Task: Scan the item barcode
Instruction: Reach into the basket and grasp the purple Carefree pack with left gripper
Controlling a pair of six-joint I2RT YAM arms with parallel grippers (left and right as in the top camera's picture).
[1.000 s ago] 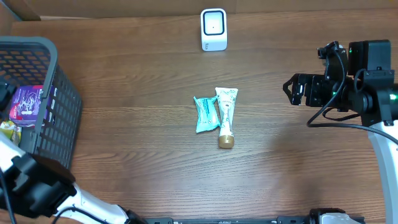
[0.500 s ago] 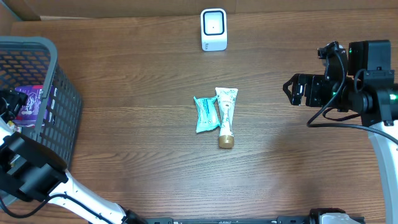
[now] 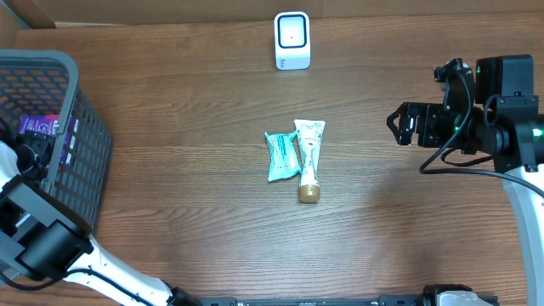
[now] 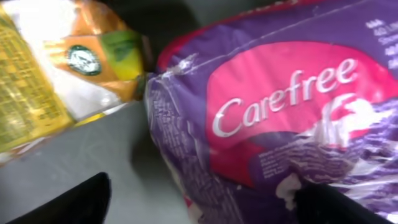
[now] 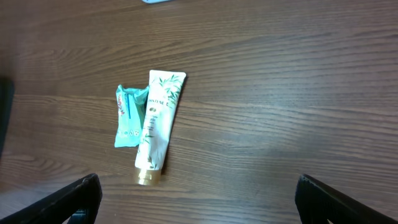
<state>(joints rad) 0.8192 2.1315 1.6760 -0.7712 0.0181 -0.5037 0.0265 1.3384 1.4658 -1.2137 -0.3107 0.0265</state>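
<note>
The left arm has pushed deeper into the basket [image 3: 89, 144] at the overhead's left edge. The left gripper [image 4: 208, 205] hangs open above the purple Carefree pack [image 4: 286, 118], right of its wrist view: light, soft, slippery film, probably best pinched across its edge.

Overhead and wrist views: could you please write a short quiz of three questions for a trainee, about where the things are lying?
1. True or false: the purple Carefree pack lies inside the grey basket.
2. Which thing lies right beside the tube on the table? A: the teal packet. B: the white scanner. C: the yellow packet.
3. Fill the gap: the ___ gripper reaches into the basket with its jaws open.
Key: 1 true; 2 A; 3 left gripper.
</note>
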